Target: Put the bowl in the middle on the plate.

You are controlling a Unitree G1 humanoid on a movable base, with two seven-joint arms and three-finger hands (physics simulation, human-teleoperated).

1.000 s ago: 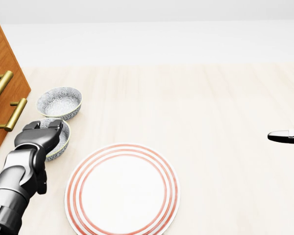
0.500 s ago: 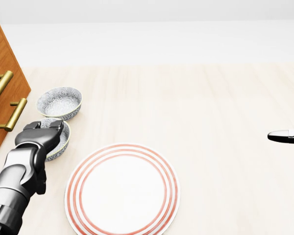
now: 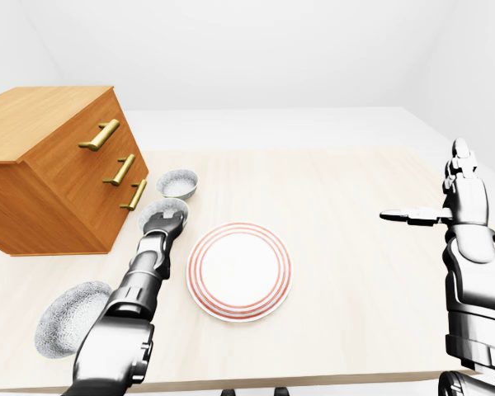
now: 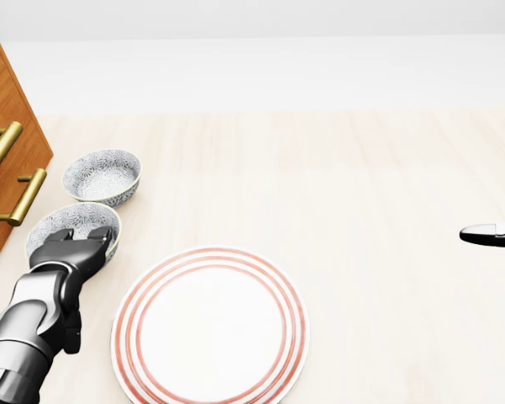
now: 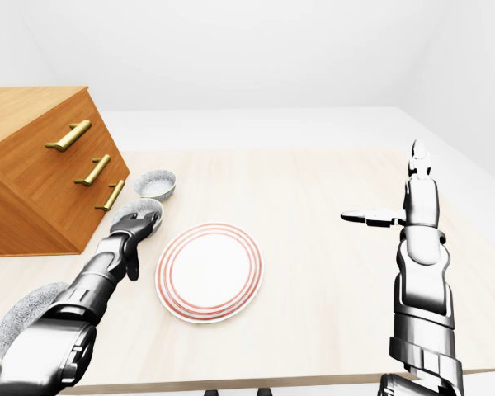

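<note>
Bowl in the middle [image 4: 71, 220] upright on the table [image 4: 362, 185], at the left of the head view, just beside the plate [image 4: 210, 324], up and to its left, not touching it; near rim hidden under the left hand [image 4: 71, 250]; fingers curled over that rim, but impossible to tell whether pinching it or only resting there; forearm cut off by the bottom-left corner. Right hand [image 3: 462, 202] far at the right, well apart from everything, fingers stretched straight and apart; only a dark fingertip of it in the head view, clipped by the right edge. Chest of drawers [image 3: 58, 169] cut by the left edge in every view.

Count: three bowls in a row beside the chest, namely far bowl [image 4: 102, 175], the middle one, and near bowl [image 3: 70, 320]; the last outside the head view, and partly behind the forearm in the right-eye view; one plate, white with red rings; three brass handles [image 3: 99, 134]; two hands.
</note>
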